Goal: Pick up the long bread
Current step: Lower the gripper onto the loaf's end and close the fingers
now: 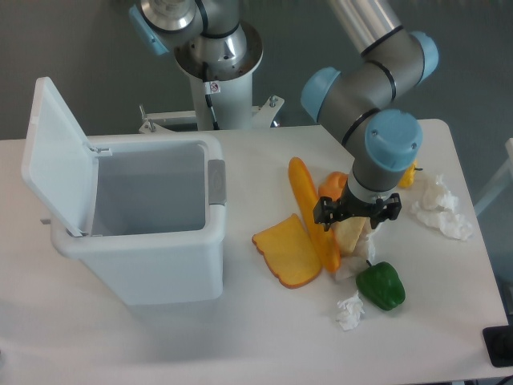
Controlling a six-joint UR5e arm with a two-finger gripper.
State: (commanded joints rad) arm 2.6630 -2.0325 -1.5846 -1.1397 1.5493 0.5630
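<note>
The black two-finger jaws [357, 214] stand spread apart, holding nothing, directly above the short pale tan bread roll [350, 234]. The long, slim orange toy baguette [312, 212] lies just to their left on the white surface [264, 329]. Descending here risks grabbing the roll instead.

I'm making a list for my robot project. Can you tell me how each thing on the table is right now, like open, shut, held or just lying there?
Bin: lid flipped open, nothing seen inside.
Long bread: lying on the table, not held.
Bread slice: lying flat beside the long bread.
Bread roll: lying under the end effector.
Green pepper: resting on the table.
End effector: open, low over the bread roll.
</note>
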